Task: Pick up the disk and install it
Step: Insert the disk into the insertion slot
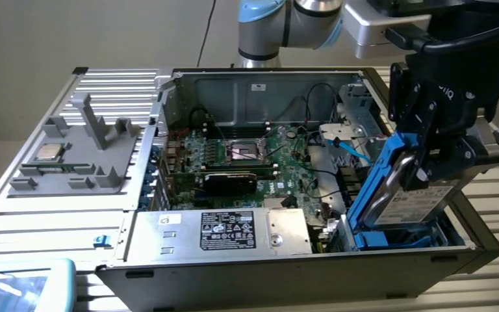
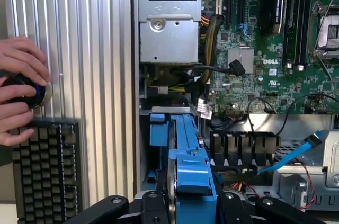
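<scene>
Insertion is in hand: in the exterior view we see the jaws clamped on the disk, tilted, its lower end in the drive bay. Seating it, we judge, calls for keeping it square. In the wrist view a blue SATA cable lies near, the likeliest snag.

Lit softly and evenly from overhead, bright without harsh edges, with a slightly cool cast. Gleams softly off the ribbed metal table beside the computer case, on the exterior view's left, leaving the ridges pale grey. Falls into mild shadow inside the case under its far wall. Sheens pale on the power supply at the case's near wall. Leaves the black gripper above the case nearly a silhouette, yet keeps the blue of the disk in its grasp vivid.
</scene>
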You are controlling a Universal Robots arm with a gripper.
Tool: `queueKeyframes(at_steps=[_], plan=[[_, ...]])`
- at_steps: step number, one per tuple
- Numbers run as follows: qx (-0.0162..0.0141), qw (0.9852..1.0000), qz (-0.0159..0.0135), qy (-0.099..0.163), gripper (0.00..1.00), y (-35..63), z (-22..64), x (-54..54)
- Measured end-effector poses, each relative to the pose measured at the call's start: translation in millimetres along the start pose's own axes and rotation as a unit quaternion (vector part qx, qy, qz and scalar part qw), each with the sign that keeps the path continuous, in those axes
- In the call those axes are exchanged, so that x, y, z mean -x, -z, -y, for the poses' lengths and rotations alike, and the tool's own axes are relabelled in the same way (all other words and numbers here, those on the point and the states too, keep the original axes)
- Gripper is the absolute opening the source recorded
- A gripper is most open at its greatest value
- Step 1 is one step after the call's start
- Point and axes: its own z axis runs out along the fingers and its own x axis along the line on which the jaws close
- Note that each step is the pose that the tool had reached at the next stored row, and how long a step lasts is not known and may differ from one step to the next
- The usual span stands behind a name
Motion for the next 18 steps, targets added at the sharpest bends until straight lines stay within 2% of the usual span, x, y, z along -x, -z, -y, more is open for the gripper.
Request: queueKeyframes(at_steps=[18], plan=[[0.0, 1.0, -0.0001, 0.0, 0.37, -11.8, -1.4, 0.2]])
